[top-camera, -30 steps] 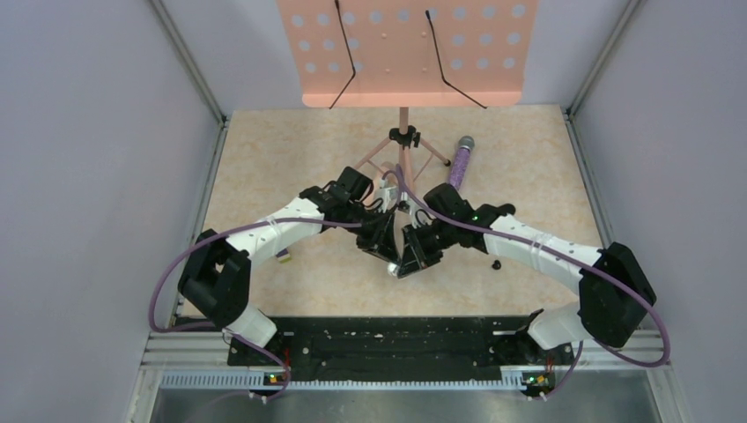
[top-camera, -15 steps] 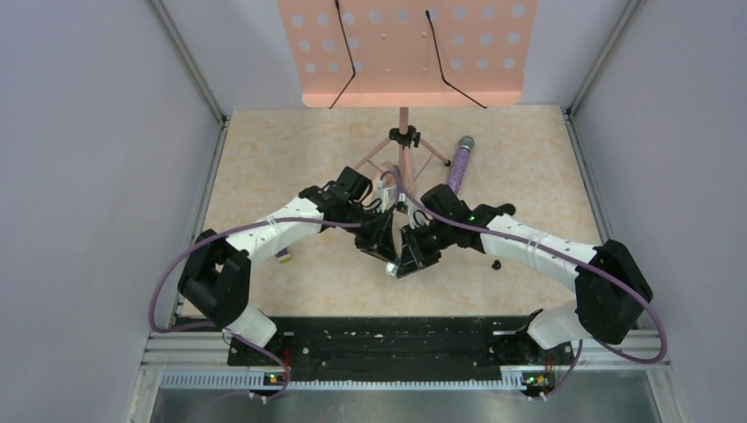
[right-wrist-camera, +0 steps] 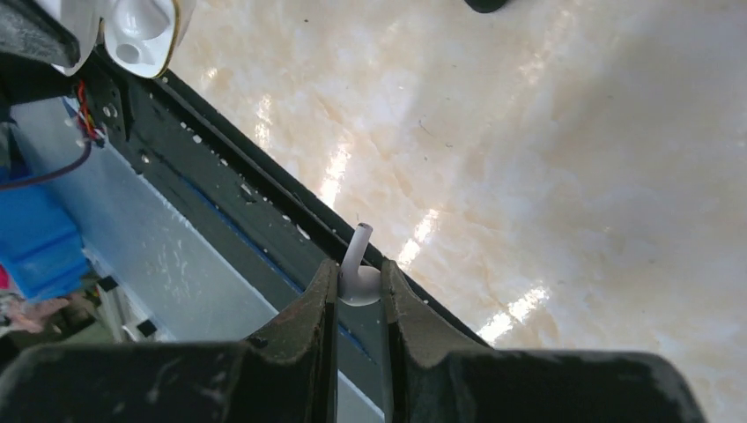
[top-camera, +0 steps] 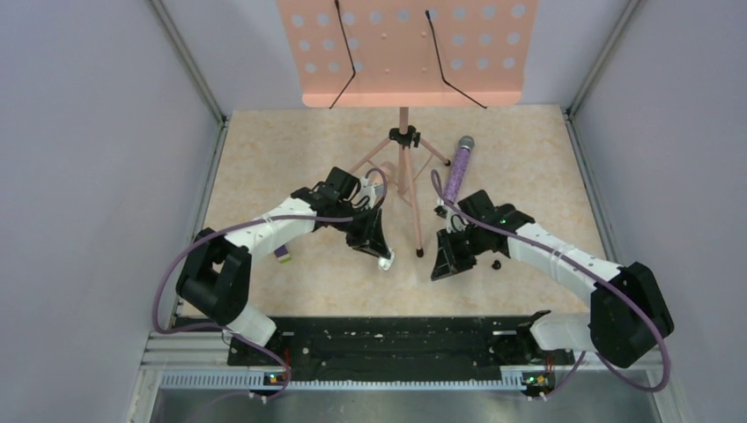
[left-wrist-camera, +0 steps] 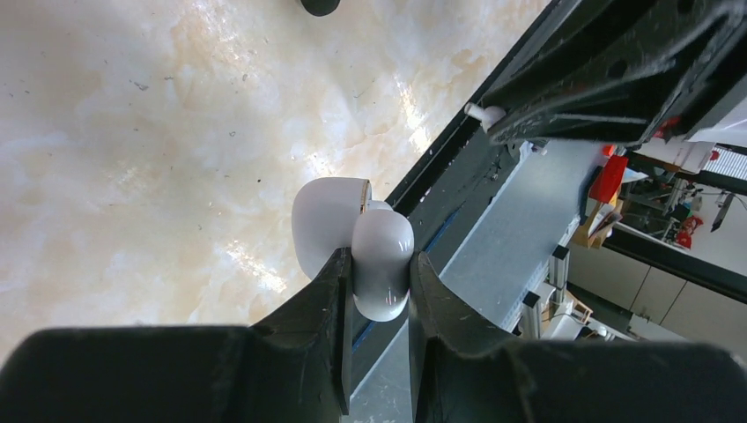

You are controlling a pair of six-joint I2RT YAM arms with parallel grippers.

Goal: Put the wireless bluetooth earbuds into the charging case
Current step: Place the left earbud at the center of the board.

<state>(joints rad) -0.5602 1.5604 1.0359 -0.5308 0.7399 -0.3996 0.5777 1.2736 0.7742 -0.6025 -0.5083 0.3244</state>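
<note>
My left gripper is shut on a white charging case, its lid hinged open, and holds it well above the table. The case also shows at the top left of the right wrist view, with a socket visible. My right gripper is shut on one white earbud, its stem pointing up out of the fingers. The earbud's stem tip also shows in the left wrist view. The two grippers are a short way apart. No second earbud shows.
A pink music stand has tripod legs reaching down between the grippers. A glittery purple microphone lies behind the right arm. A small black oval object lies by the right arm. A purple-and-yellow cube lies under the left arm.
The grippers were close together at the centre. They have now drawn apart: the right one moved right with the earbud, the left one slightly left with the case.
</note>
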